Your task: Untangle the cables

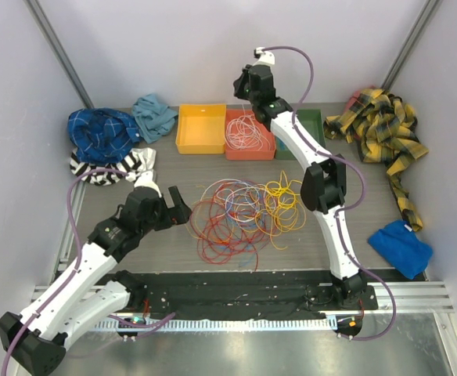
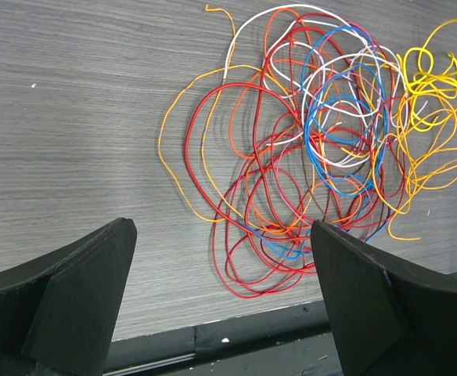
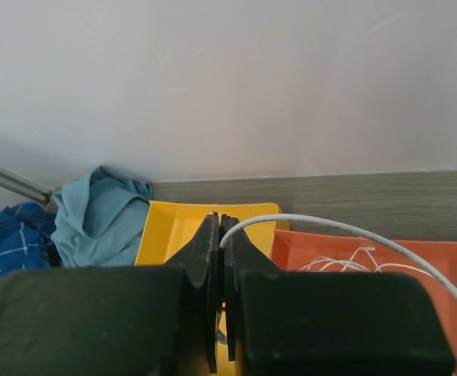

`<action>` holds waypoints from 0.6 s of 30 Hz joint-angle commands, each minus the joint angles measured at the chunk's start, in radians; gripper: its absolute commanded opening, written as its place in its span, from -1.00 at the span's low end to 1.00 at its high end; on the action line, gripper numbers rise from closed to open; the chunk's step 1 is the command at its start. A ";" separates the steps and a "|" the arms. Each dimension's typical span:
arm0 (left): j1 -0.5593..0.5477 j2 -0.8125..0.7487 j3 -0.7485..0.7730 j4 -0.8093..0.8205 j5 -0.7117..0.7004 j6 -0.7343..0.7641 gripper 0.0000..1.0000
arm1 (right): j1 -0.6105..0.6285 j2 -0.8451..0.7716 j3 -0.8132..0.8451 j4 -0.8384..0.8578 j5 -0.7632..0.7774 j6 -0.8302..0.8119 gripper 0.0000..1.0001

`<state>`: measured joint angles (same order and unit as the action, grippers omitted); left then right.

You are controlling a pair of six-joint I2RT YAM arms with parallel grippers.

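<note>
Cables [image 1: 244, 213] lie tangled on the desk [image 1: 307, 251] beside the wide-open, empty left gripper [image 2: 222, 231], by which several loops could be snagged at once, while the white cable [image 3: 330, 227] pinched in the closed right gripper [image 3: 219, 227] could be dropped outside the orange bin [image 1: 249, 155].

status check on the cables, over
Left gripper open, facing the cable tangle. Right gripper shut on a white cable, up over the orange tray. Nothing between left gripper and tangle.
</note>
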<state>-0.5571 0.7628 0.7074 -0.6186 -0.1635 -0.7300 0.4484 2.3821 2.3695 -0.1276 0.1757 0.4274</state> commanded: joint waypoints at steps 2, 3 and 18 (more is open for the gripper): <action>-0.004 0.004 -0.008 0.040 0.013 -0.003 1.00 | 0.009 -0.011 -0.044 0.049 -0.042 0.022 -0.98; -0.003 0.007 -0.009 0.045 0.016 -0.003 1.00 | 0.013 -0.018 -0.064 0.057 -0.041 0.024 -0.98; -0.004 -0.037 -0.017 0.026 0.018 -0.012 1.00 | 0.021 -0.116 -0.148 0.014 0.131 -0.019 0.99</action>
<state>-0.5571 0.7464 0.6868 -0.6186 -0.1452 -0.7334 0.4622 2.3959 2.2581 -0.1493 0.2169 0.4397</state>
